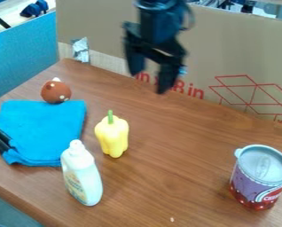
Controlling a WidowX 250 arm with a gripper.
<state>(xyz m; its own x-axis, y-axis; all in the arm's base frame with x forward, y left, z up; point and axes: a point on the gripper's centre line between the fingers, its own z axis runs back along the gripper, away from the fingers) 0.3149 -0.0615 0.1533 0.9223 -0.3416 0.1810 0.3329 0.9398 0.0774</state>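
The black gripper (pixel 149 82) hangs over the back of the wooden table, in front of the cardboard wall, open with nothing between its fingers. Below it and to the left, a yellow pepper with a green stem (pixel 112 136) stands on the table. A white bottle (pixel 82 177) is just in front of the pepper, at its lower left. On the left lies a folded blue cloth (pixel 45 128), with black marker-like objects (pixel 1 141) on its left edge. A brown ball-like toy with pale spots (pixel 56 91) sits at the cloth's back edge. A can (pixel 260 177) stands at the right.
The wooden table (pixel 173 177) is bounded behind by a cardboard wall (pixel 226 57) with red print and at the left by a blue panel (pixel 22 55). A silvery taped piece (pixel 80 49) sits near the back left corner. The table's front left edge shows at lower left.
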